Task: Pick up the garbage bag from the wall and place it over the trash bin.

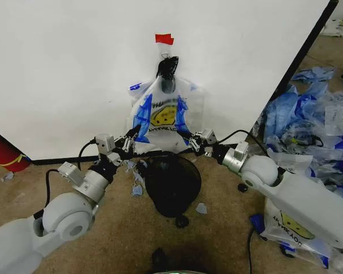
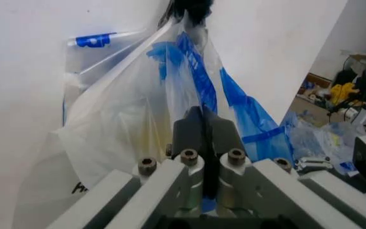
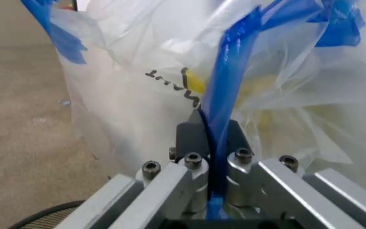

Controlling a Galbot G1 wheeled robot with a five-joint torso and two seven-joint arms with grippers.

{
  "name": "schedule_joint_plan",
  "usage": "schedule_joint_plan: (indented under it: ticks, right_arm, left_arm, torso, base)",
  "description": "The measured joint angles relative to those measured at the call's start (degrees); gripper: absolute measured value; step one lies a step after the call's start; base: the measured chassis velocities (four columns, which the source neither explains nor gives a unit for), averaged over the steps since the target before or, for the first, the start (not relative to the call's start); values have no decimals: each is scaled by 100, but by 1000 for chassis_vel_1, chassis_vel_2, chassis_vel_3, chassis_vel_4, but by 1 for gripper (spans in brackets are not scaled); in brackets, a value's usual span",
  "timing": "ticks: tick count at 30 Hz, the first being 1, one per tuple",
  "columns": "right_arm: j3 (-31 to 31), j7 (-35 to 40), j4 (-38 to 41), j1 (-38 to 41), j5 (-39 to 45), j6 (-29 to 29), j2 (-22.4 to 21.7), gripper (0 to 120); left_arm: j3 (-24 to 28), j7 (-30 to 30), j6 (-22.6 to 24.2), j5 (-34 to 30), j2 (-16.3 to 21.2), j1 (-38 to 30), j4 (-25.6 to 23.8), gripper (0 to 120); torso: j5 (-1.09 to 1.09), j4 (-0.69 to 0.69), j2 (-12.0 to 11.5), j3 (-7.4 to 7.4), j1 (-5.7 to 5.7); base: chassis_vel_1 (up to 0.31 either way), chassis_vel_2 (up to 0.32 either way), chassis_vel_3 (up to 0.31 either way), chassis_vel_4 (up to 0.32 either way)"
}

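The garbage bag (image 1: 160, 111) hangs from a black clip on the wall (image 1: 74, 68), just under a red tape piece, with its smiley face showing. My left gripper (image 1: 132, 137) is shut on the bag's lower left edge, and in the left wrist view the bag (image 2: 138, 109) rises from between the left gripper's (image 2: 203, 126) closed fingers. My right gripper (image 1: 191, 140) is shut on the bag's lower right edge; a blue strip of the bag (image 3: 228, 81) runs down between the right gripper's (image 3: 208, 129) fingers. The trash bin (image 1: 172, 185) stands on the carpet below the bag, between both arms.
A big heap of blue-and-white bags (image 1: 314, 114) lies on the floor at the right. A red cylinder (image 1: 3, 151) rests at the left by the wall's base. Small plastic scraps (image 1: 136, 188) lie near the bin. Another printed bag (image 1: 291, 225) sits under my right arm.
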Motion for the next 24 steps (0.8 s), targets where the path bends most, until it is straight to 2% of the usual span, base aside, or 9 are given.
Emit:
schedule_joint_plan:
  ticks: [6,12,15,24]
  right_arm:
    - [297,-206,63,-313,411,177,-59,0]
    - [688,-800,-46,-567,1702,1298,289,0]
    - [877,-970,3,-657,1987,1529,432,0]
    - [1776,-1298,130,-1258,2262,1735,826,0]
  left_arm:
    - [-8,-5,0,-14,17,-22,17,0]
    - [-114,-30,-5,-18,29,93,-40,0]
    - [-148,-42,-16,10,26,182,-94,0]
    - [-564,-66,-81,110,30,736,-304,0]
  torso:
    - [0,-1,0,0,0]
    - [0,0,0,0,0]
    - [0,1,0,0,0]
    - [0,0,0,0,0]
  base:
    - [0,0,0,0]
    - [0,0,0,0]
    - [0,0,0,0]
    - [0,0,0,0]
